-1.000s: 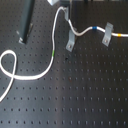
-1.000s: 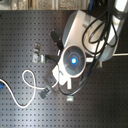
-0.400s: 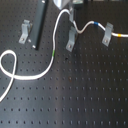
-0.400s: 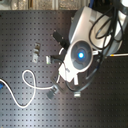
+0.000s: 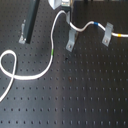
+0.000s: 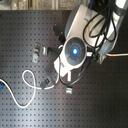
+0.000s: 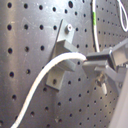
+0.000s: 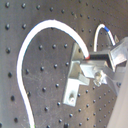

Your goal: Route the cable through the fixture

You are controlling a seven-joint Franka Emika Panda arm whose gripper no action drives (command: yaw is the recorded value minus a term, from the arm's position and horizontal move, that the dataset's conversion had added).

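Gripper (image 7: 95,62) clamped on cable (image 7: 55,70), fixture (image 7: 62,52) alongside — no legible writing

You see a white cable (image 5: 47,72) on a black perforated board (image 5: 85,95) dotted with a regular grid of small holes. In the first exterior view the cable carries a green band (image 5: 52,52), a blue band (image 5: 91,24) and a yellow-orange band (image 5: 120,35). The clips are plain grey metal: the middle clip (image 5: 71,41), the right clip (image 5: 107,35). In the second exterior view, the arm's white housing (image 6: 75,47) shows a glowing blue light (image 6: 75,50).
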